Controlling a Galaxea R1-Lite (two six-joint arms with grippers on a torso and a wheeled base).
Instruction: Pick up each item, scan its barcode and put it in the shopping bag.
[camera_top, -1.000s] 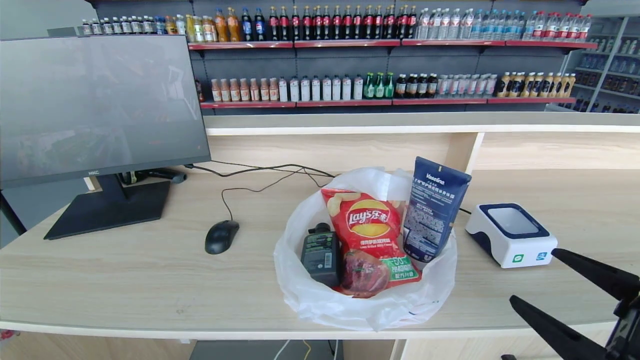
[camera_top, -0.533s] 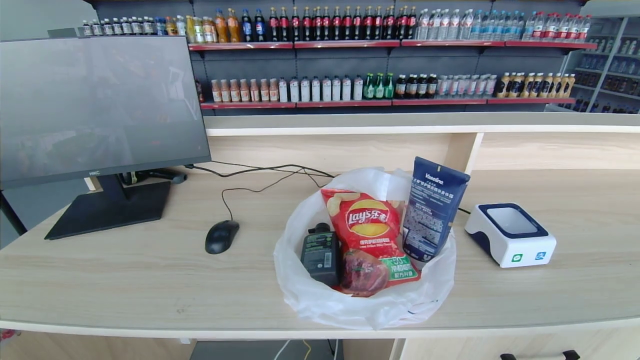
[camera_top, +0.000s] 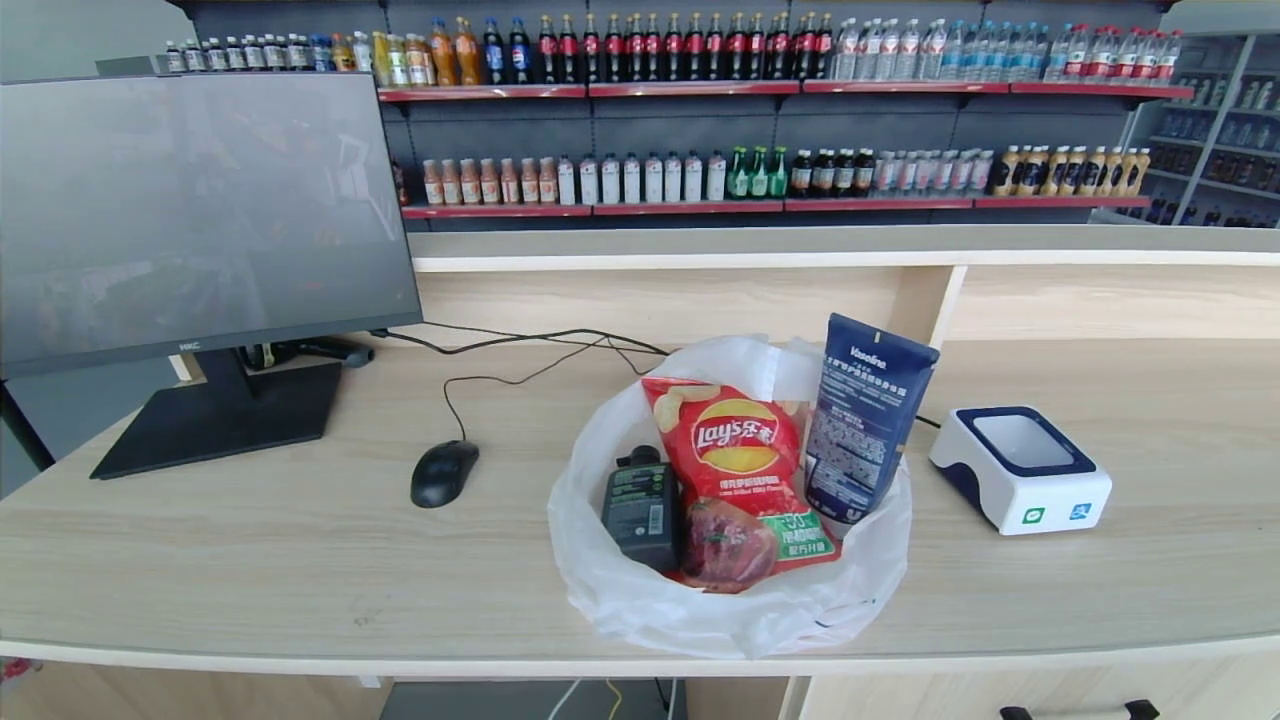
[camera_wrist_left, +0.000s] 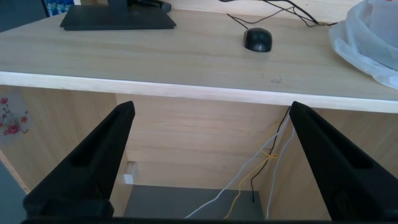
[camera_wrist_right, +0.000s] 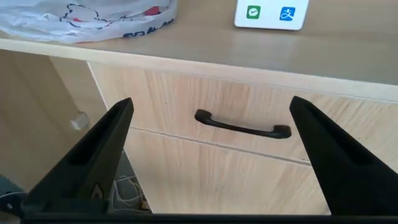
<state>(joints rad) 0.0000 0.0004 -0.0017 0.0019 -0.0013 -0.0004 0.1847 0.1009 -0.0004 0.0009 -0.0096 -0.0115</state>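
Note:
A white plastic shopping bag (camera_top: 640, 600) lies open at the middle of the wooden counter (camera_top: 250, 560). Inside it are a red chips bag (camera_top: 735, 470), a dark bottle (camera_top: 640, 505) standing to its left, and a blue pouch (camera_top: 865, 420) standing at its right. Right of the bag sits the white and navy barcode scanner (camera_top: 1020, 465). My left gripper (camera_wrist_left: 211, 109) hangs open and holds nothing, in front of the counter's edge, left of the shopping bag (camera_wrist_left: 373, 43). My right gripper (camera_wrist_right: 211, 102) is open too, in front of the drawer under the scanner (camera_wrist_right: 272, 12).
A monitor (camera_top: 190, 210) on a black stand fills the counter's left end, with a black mouse (camera_top: 443, 472) and cables between it and the bag. A raised ledge runs along the back. A black drawer handle (camera_wrist_right: 242, 127) faces the right gripper. Wires (camera_wrist_left: 261, 168) hang under the counter.
One second ago my right gripper's open fingers showed at the lower right of the head view; they have since moved down and back out of view. The bag and its contents have not moved.

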